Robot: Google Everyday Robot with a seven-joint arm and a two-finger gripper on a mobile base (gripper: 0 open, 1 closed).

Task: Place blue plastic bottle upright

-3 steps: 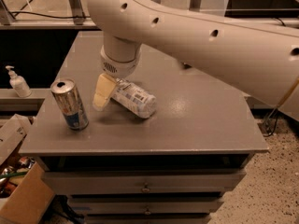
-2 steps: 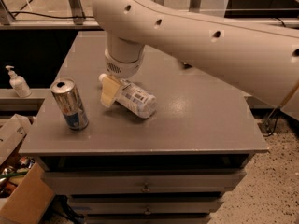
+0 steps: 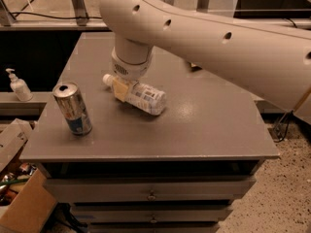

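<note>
The blue plastic bottle [image 3: 143, 97] is a small clear bottle with a white-and-pale-blue label. It lies on its side on the grey cabinet top [image 3: 194, 125], with its white cap [image 3: 106, 79] pointing to the back left. My gripper [image 3: 121, 88] hangs under the thick white arm [image 3: 204, 38] and sits down at the bottle's neck, just behind the cap. The arm's wrist hides the far side of the neck.
A silver-and-blue drink can [image 3: 73, 108] stands upright near the front left corner of the top. A white pump dispenser bottle [image 3: 18, 85] stands on a lower ledge at the left. Cardboard boxes [image 3: 19, 198] sit on the floor at the lower left.
My gripper has moved right, from beside the cap to over the bottle's neck. The bottle still lies on its side and the can has not moved.
</note>
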